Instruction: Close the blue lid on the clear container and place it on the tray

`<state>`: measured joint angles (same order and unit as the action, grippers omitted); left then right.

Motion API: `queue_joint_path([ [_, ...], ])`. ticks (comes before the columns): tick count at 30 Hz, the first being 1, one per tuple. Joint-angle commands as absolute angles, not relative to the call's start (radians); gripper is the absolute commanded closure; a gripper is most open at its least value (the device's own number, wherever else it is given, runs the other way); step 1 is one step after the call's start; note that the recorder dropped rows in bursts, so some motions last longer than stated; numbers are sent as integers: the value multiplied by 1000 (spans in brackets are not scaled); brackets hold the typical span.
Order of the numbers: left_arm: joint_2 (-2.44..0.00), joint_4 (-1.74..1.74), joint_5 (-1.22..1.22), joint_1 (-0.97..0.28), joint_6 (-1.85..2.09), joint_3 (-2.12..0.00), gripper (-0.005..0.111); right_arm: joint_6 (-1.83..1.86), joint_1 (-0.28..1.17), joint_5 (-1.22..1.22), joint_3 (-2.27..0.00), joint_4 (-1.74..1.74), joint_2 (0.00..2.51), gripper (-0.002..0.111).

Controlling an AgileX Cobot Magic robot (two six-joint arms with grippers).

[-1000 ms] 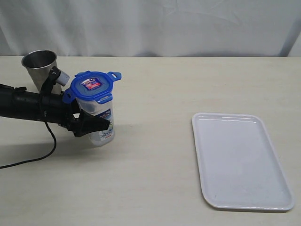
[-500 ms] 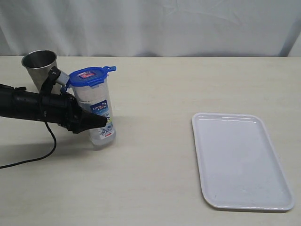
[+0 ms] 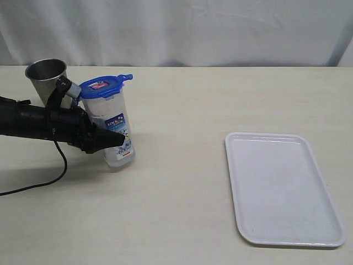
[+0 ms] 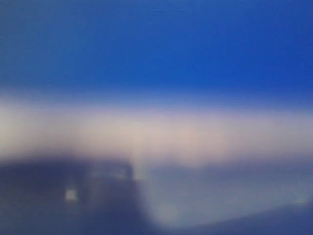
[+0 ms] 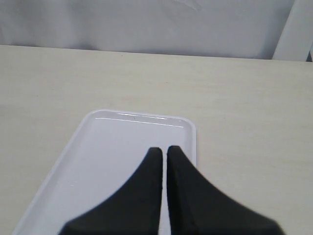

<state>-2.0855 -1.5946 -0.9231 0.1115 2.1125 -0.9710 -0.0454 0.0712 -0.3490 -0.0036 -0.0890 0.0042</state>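
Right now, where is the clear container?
The clear container is at the exterior view's left, beside the steel cup, with the left end effector around its lower half.

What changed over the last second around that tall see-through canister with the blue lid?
The left jaws closed in on the clear container, gripping its lower half. The container tipped back more upright, and the blue lid, earlier tilted toward the camera, now sits flatter on top. The steel cup and white tray stayed put.
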Motion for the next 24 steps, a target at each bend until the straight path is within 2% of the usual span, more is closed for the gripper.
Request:
queue_joint_path([
  [1, -2088, -1572, -863, 105, 2118, -968, 107, -45, 73, -346, 0, -92, 0, 104],
  [14, -2086, -1288, -1002, 105, 2136, -1104, 107, -45, 73, -346, 0, -92, 0, 104],
  [24, -2086, -1258, -1085, 105, 2136, -1152, 107, -45, 73, -346, 0, -92, 0, 104],
])
